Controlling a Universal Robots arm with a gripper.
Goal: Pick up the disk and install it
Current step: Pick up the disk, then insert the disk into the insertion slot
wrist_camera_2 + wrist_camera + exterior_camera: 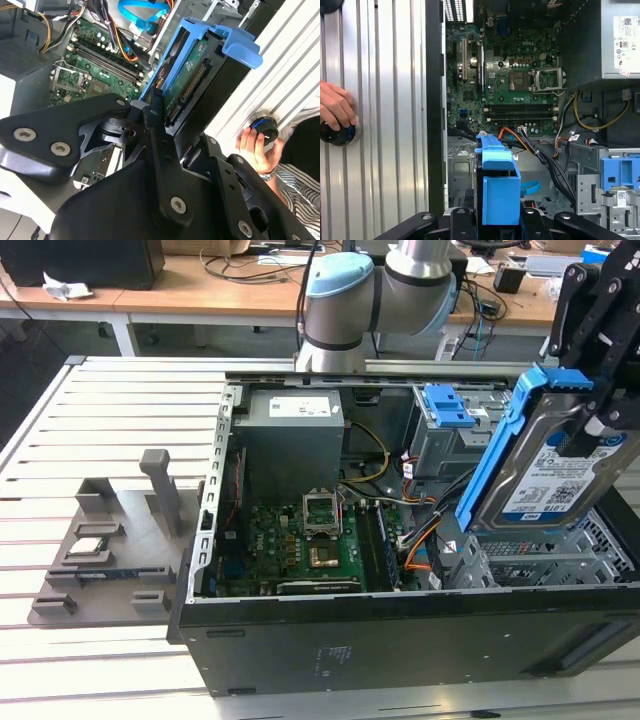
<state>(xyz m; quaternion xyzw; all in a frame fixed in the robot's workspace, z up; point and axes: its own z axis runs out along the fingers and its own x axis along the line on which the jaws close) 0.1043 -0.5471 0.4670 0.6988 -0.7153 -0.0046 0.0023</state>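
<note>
Exterior view, left to right.

- Desk (110, 430): slatted metal top carrying everything listed here.
- Grey fixture (150, 530): on the desk at the exterior view's left, just beside the case. A small square chip (88, 547) lies in one of its recesses.
- Computer case (400, 645): on its side, panel off. Inside are a grey power supply (290, 435) and a green motherboard (300, 545).
- Arm (365, 290): grey joints with pale blue caps, standing behind the case. The wrist reaches in from the upper right.
- Disk (548, 465): in its blue carrier, held tilted with the label facing outward, in the air over the metal drive cage (530, 565) at the case's right end.
- Claw (588, 390): black fingers clenched on the disk's upper end.
- A person's hand (335, 107): in the first wrist view, resting on a dark round knob (337, 134) on the desk, beside the case.
</note>
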